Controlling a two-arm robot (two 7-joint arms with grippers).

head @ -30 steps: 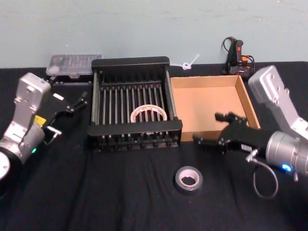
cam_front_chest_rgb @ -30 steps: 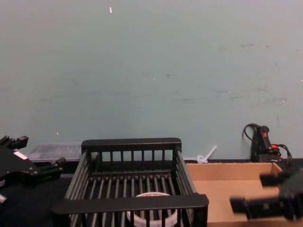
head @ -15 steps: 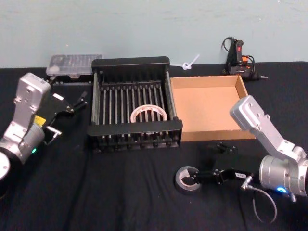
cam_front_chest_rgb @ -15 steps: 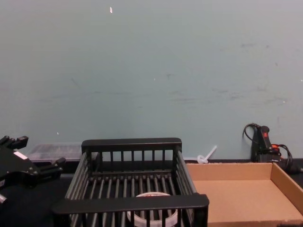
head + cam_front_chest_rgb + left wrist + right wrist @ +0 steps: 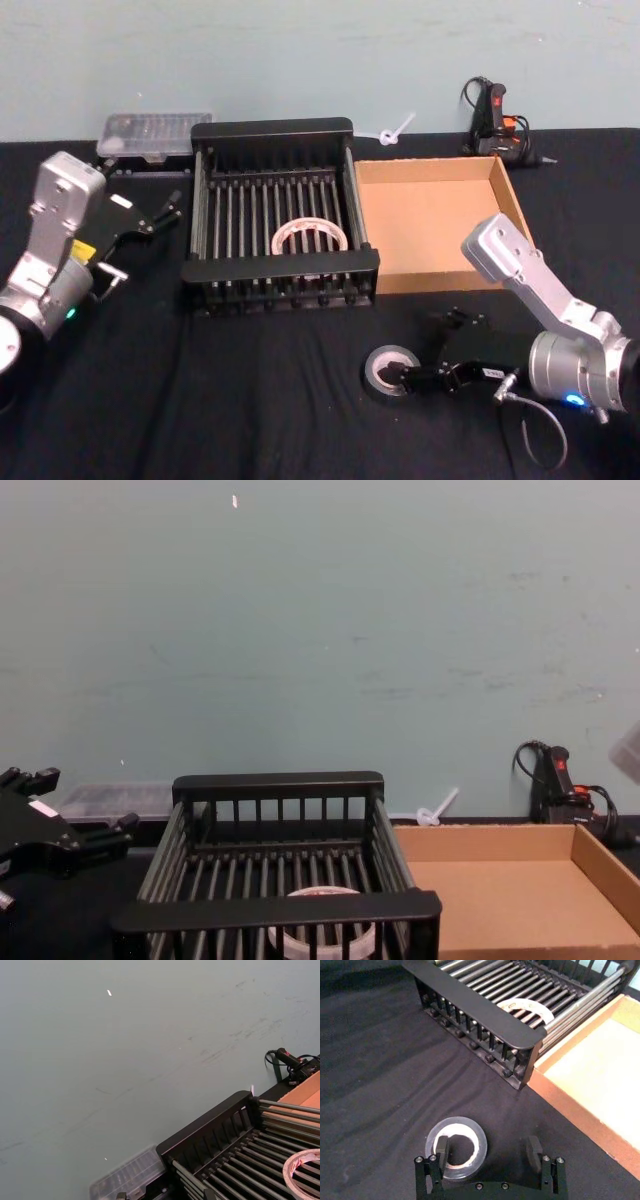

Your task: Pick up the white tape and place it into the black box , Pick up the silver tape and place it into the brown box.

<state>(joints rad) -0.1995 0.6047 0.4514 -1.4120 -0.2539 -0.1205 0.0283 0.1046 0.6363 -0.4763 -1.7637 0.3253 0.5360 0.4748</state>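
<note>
Down low on the black table [image 5: 250, 400], my right gripper [image 5: 487, 1152] is spread wide at the silver tape [image 5: 390, 371], one finger [image 5: 441, 1149] set over the roll's core hole and the other finger [image 5: 533, 1152] outside the roll on bare cloth, so nothing is clamped. The silver tape lies flat, its hole facing straight up, in front of the brown box [image 5: 508, 211] and apart from it. The white tape [image 5: 310, 238] lies flat as well, hole upward, on the barred floor of the black box [image 5: 270, 129], toward that crate's near wall. My left gripper [image 5: 165, 213] hangs parked beside the black box's left side, fingers apart and holding nothing.
</note>
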